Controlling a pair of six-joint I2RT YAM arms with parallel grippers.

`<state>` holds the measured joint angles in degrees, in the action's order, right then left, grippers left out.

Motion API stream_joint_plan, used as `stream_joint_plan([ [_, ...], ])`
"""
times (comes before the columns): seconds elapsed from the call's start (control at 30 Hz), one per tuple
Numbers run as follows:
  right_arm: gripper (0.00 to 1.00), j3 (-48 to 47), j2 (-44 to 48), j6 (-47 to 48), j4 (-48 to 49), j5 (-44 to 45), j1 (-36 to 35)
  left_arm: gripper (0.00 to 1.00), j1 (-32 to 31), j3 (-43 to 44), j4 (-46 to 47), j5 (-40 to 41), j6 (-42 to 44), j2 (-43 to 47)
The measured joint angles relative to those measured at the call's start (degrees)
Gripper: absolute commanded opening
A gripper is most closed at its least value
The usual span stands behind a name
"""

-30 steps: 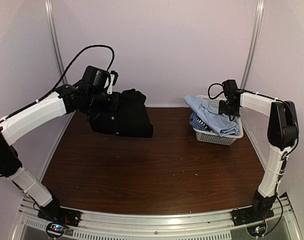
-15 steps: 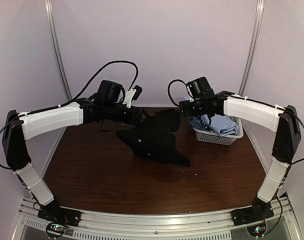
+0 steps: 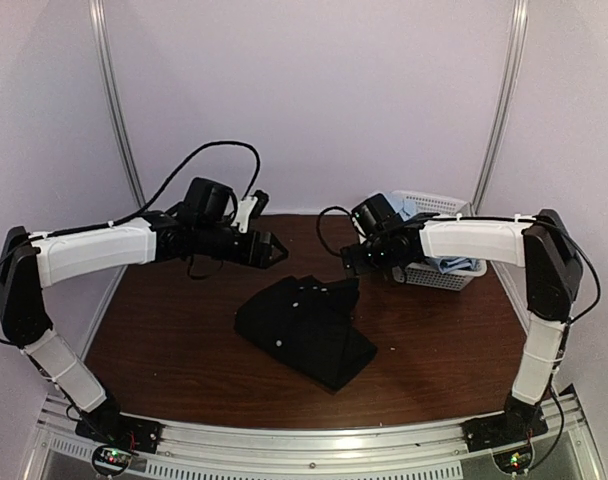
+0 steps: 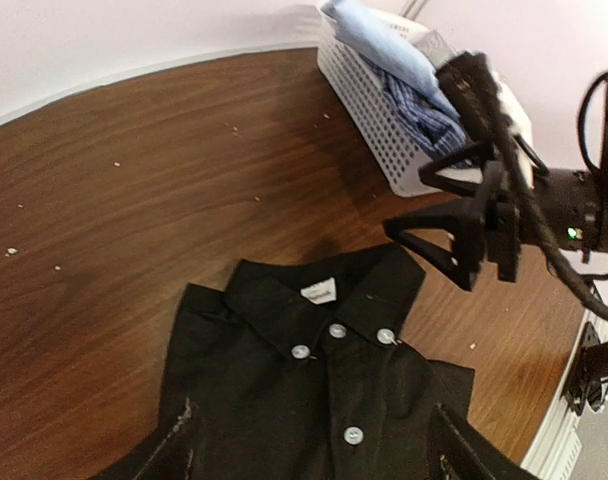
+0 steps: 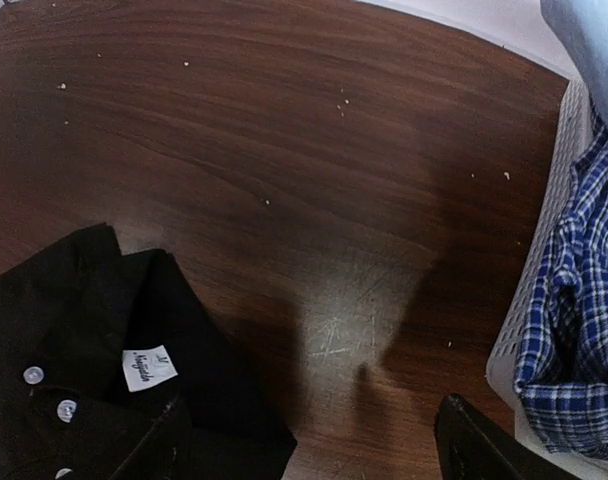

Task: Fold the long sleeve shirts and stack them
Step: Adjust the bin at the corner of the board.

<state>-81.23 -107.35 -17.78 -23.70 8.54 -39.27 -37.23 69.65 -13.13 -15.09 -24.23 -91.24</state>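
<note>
Black shirt (image 3: 304,325) lies on the counter (image 3: 174,345)
Left tool (image 3: 274,250) and right tool (image 3: 346,265) hover near it, both spread wide (nothing held).

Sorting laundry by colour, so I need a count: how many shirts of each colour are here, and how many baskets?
Black shirt: 1
Pale blue shirt: 1
Blue-and-white checked shirt: 1
White basket: 1
Total: 4
</note>
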Motion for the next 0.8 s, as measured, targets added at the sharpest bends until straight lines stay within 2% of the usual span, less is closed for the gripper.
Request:
stream_joint_plan([
  [0.13,0.85,3.0,-0.2,-1.4,0.4,-0.1,1.7,0.79,-6.7,1.6,-2.1,2.9,-0.5,-1.9],
  [0.37,0.86,12.4,2.8,-4.4,0.9,0.5,6.0,0.83,-17.3,9.8,-7.2,10.3,-1.1,-12.0],
  [0.57,0.87,18.0,9.4,-6.5,1.0,1.5,8.3,0.85,-22.4,20.8,-13.9,18.5,-1.7,-22.1],
  [0.8,0.89,18.6,13.2,-6.7,3.6,0.0,5.3,0.87,-23.9,32.9,-20.5,28.6,-2.7,-32.9],
])
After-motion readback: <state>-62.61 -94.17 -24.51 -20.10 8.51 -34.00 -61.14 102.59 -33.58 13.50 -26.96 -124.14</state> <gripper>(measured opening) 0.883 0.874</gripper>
